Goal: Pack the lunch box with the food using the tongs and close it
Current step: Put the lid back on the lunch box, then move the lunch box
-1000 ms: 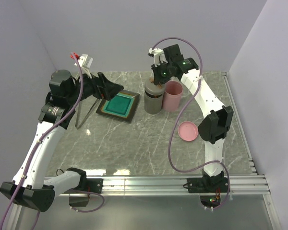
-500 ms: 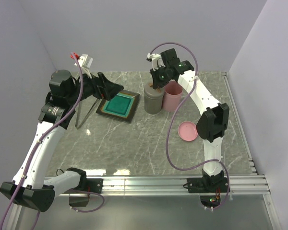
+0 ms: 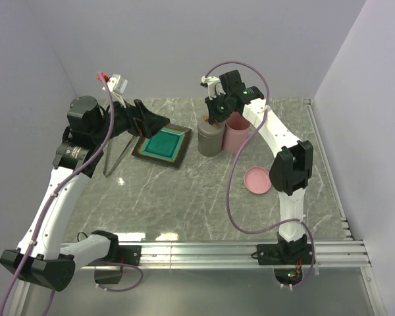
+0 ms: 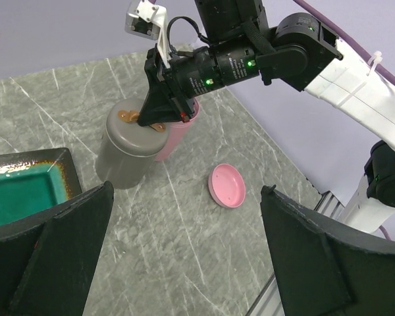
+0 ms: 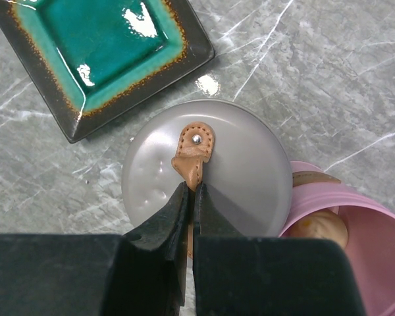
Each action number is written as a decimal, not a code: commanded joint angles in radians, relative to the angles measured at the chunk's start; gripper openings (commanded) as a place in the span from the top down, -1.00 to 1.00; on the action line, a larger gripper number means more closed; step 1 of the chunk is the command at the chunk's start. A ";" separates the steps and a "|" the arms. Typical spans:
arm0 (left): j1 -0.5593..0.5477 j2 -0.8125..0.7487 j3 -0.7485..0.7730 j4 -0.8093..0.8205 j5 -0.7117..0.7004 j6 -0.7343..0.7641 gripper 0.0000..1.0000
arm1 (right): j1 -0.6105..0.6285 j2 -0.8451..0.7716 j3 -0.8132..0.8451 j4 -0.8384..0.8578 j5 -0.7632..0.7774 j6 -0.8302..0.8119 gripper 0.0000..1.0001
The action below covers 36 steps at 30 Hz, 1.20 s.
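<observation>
The lunch box stands as two parts side by side: a grey lidded canister and an open pink cup. My right gripper is shut on the tan leather strap of the grey lid, right above it. A pale ball of food lies inside the pink cup. The silver tongs lie on the table left of the plate, held by neither gripper. My left gripper hangs open and empty above the plate's left side.
A square dark plate with a teal centre sits left of the canister, with nothing showing on it. A pink lid lies on the marble table right of centre. Walls close the back and both sides.
The right wrist has shifted slightly left and down over the grey canister. The left arm has not moved.
</observation>
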 commanded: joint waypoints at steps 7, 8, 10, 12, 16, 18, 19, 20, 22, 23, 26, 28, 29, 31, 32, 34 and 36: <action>0.002 -0.019 0.002 0.033 0.025 -0.016 -0.99 | -0.003 -0.004 -0.019 0.025 -0.068 0.037 1.00; 0.002 -0.020 0.004 0.030 0.025 -0.016 -0.99 | -0.003 -0.006 -0.026 0.027 -0.091 0.041 1.00; 0.002 -0.020 0.008 0.028 0.025 -0.013 -0.99 | -0.004 -0.006 -0.035 0.030 -0.125 0.064 1.00; 0.002 -0.020 0.007 0.026 0.025 -0.016 -0.99 | -0.010 -0.003 -0.033 0.028 -0.183 0.099 1.00; 0.002 -0.022 0.004 0.033 0.027 -0.022 -0.99 | -0.009 -0.010 -0.036 0.024 -0.194 0.115 1.00; 0.002 -0.019 0.004 0.036 0.030 -0.027 -0.99 | -0.007 -0.021 -0.053 0.025 -0.197 0.119 1.00; 0.002 -0.017 0.004 0.037 0.031 -0.028 -0.99 | -0.006 -0.026 -0.062 0.027 -0.197 0.121 1.00; 0.002 -0.016 0.004 0.039 0.033 -0.030 -0.99 | -0.006 -0.036 -0.072 0.027 -0.197 0.118 1.00; 0.002 -0.011 0.004 0.042 0.031 -0.033 -0.99 | 0.011 -0.046 -0.092 0.021 -0.190 0.109 1.00; 0.002 -0.011 0.004 0.042 0.033 -0.031 -0.99 | 0.016 -0.053 -0.096 0.018 -0.185 0.097 1.00; 0.000 -0.006 0.007 0.039 0.030 -0.037 -0.99 | 0.045 -0.075 -0.133 0.016 -0.159 0.083 1.00; 0.002 -0.009 0.005 0.039 0.030 -0.039 -0.99 | 0.059 -0.085 -0.150 0.018 -0.163 0.081 1.00; 0.002 -0.011 0.002 0.039 0.031 -0.040 -0.99 | 0.063 -0.096 -0.165 0.018 -0.166 0.083 1.00; 0.002 -0.016 -0.001 0.037 0.031 -0.042 -0.99 | 0.073 -0.107 -0.174 0.013 -0.180 0.086 1.00; 0.002 -0.016 -0.002 0.037 0.031 -0.040 -0.99 | 0.076 -0.110 -0.182 0.005 -0.185 0.089 1.00; 0.000 -0.017 -0.002 0.036 0.030 -0.042 -0.99 | 0.083 -0.116 -0.191 -0.004 -0.188 0.090 1.00; 0.002 -0.017 -0.002 0.039 0.034 -0.040 -0.99 | 0.100 -0.142 -0.225 0.002 -0.188 0.090 1.00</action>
